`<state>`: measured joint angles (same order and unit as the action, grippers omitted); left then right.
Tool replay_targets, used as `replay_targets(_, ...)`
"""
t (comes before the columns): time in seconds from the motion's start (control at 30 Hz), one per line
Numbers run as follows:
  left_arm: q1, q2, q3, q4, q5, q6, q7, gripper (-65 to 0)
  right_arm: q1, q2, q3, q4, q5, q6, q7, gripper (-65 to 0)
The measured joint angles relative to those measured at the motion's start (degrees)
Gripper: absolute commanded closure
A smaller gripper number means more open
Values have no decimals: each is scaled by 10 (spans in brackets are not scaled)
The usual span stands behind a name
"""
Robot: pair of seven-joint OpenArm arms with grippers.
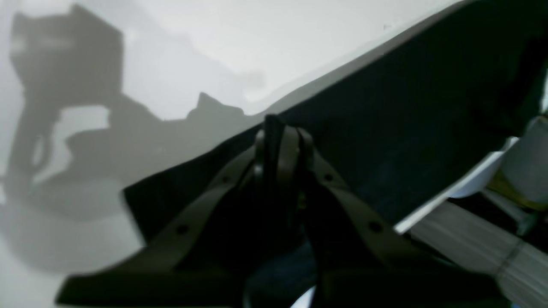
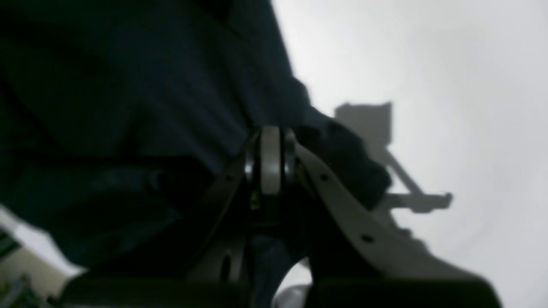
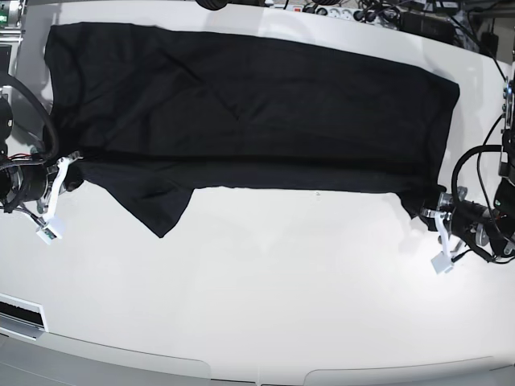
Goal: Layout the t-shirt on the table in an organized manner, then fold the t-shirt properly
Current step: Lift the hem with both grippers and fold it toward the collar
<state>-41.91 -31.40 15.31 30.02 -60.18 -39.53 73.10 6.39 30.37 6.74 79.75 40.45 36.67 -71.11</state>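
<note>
The black t-shirt (image 3: 241,104) lies stretched wide across the far half of the white table (image 3: 265,305), its near edge lifted into a long fold, and one pointed flap (image 3: 165,211) reaches toward me. On the right of the base view my left gripper (image 3: 426,206) is shut on the shirt's near corner. The left wrist view shows its fingertips (image 1: 278,130) pinching black cloth (image 1: 406,119) well above the table (image 1: 180,51). On the left my right gripper (image 3: 72,161) is shut on the other end. In the right wrist view its fingers (image 2: 270,147) are pressed together in dark fabric (image 2: 128,107).
Cables and a power strip (image 3: 362,11) lie beyond the table's back right corner, and a metal frame (image 3: 8,16) stands at the back left. The table's rounded front edge (image 3: 257,371) runs along the bottom. In the left wrist view the table edge (image 1: 445,199) and the floor show at the right.
</note>
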Motion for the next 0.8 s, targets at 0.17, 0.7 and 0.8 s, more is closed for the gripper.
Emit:
replay_targets(0.17, 0, -1, 0, 1, -27, 0, 56, 0, 0, 0, 0, 0, 6, 0, -3, 0)
replay_targets(0.7, 11, -39, 0, 2, -95, 0, 65, 0, -23, 1, 0, 0, 23, 9, -21, 0)
replay_targets(0.8, 21, -40, 0, 2, -97, -1, 65, 0, -36, 0, 0, 0, 23, 10, -24, 0)
